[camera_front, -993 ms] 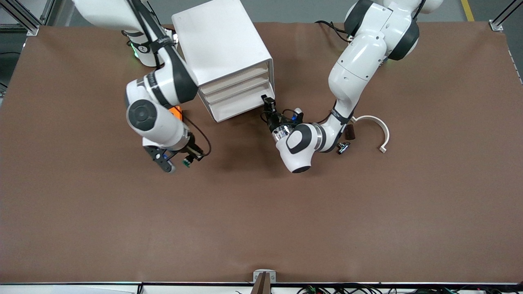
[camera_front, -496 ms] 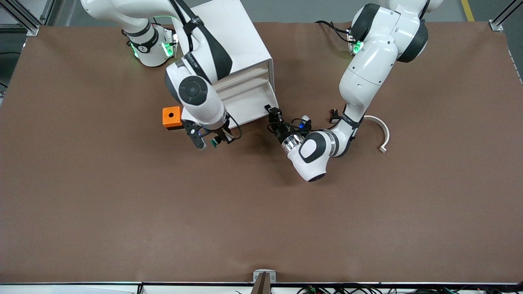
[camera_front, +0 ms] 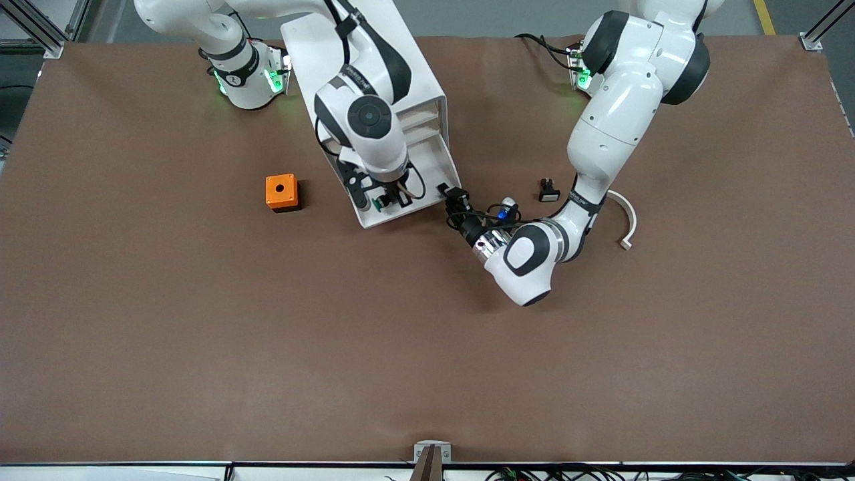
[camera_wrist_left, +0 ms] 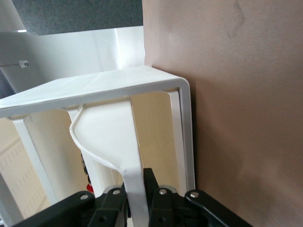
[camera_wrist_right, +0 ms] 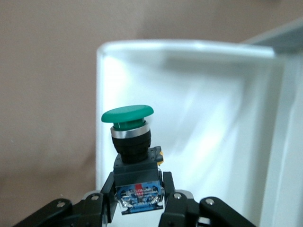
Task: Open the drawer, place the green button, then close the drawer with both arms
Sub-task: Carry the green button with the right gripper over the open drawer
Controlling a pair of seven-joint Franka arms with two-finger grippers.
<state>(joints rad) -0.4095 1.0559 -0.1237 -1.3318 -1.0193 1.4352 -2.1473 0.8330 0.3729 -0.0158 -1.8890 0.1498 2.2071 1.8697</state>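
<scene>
The white cabinet (camera_front: 361,67) stands toward the right arm's end of the table. Its bottom drawer (camera_front: 433,166) is pulled out. My left gripper (camera_front: 447,194) is shut on the drawer's front lip at its corner; in the left wrist view (camera_wrist_left: 137,196) the fingers pinch the white lip (camera_wrist_left: 129,156). My right gripper (camera_front: 386,200) is shut on the green-capped button (camera_front: 379,205) and holds it over the open drawer. In the right wrist view the button (camera_wrist_right: 129,124) stands upright between the fingers (camera_wrist_right: 107,191) of the gripper (camera_wrist_right: 137,194), above the white tray (camera_wrist_right: 213,123).
An orange cube with a hole (camera_front: 281,192) sits beside the cabinet toward the right arm's end. A black button with a black cap (camera_front: 548,190) and a white curved piece (camera_front: 626,215) lie by the left arm. Two upper drawers stay shut.
My right arm has carried the button from the table nearer the front camera to over the drawer. My left gripper has drawn the drawer farther out.
</scene>
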